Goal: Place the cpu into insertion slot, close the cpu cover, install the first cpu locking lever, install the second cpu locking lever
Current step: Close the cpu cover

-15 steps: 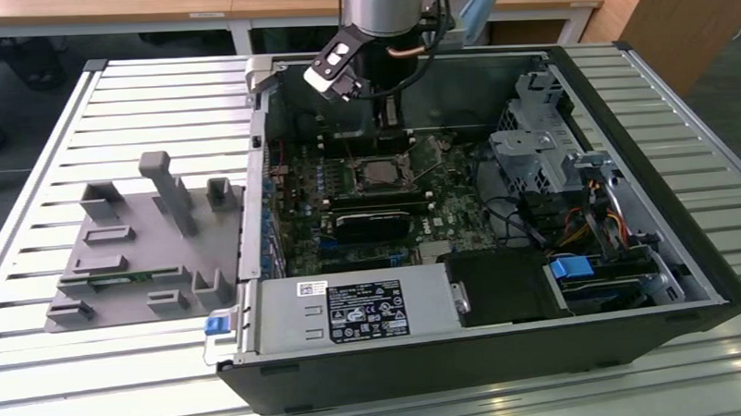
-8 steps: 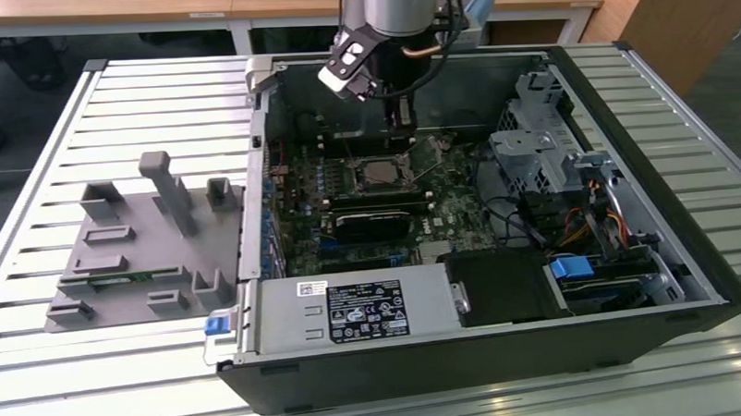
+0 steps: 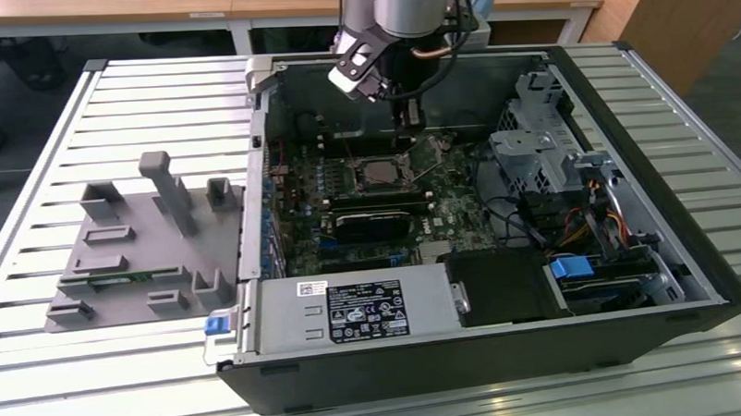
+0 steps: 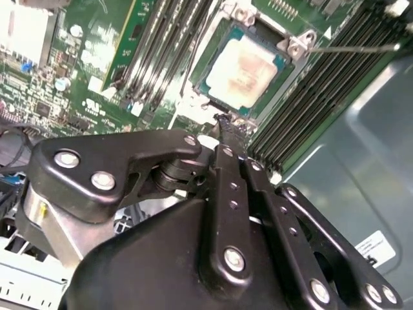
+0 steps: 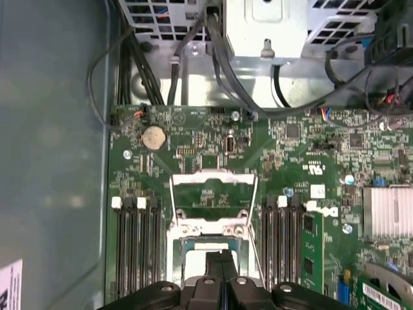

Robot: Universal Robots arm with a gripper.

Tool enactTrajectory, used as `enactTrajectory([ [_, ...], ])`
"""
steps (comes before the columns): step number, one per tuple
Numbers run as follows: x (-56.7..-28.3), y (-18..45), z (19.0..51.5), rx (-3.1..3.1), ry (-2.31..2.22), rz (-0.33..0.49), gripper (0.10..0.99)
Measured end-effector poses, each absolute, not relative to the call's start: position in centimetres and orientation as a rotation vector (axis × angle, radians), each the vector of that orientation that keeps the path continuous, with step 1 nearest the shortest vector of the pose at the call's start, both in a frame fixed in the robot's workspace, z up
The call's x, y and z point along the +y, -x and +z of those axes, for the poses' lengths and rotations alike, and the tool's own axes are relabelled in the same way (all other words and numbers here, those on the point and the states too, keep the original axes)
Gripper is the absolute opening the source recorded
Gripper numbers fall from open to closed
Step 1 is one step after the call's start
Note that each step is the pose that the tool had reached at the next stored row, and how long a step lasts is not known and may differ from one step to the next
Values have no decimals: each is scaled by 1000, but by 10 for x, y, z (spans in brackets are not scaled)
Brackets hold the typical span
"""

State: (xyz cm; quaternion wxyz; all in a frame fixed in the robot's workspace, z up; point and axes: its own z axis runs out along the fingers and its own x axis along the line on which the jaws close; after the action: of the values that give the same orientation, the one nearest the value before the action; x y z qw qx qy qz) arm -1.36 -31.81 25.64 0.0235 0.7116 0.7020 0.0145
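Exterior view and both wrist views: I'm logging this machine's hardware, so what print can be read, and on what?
Power box label: print too small to read.
Case wall sticker: blurred, unreadable.
Motherboard: white markings too small to read.
No text is legible.

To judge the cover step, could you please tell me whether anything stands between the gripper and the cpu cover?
Nothing visible does. In the first wrist view the gripper, jaws shut, hangs over the insertion slot with the cpu seated in it, and the open cpu cover is just beyond.
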Motion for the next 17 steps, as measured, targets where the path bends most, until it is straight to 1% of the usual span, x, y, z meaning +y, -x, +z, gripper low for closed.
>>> enactTrajectory([
  [17,-317,-8,259,2173,-2203,44,106],
])
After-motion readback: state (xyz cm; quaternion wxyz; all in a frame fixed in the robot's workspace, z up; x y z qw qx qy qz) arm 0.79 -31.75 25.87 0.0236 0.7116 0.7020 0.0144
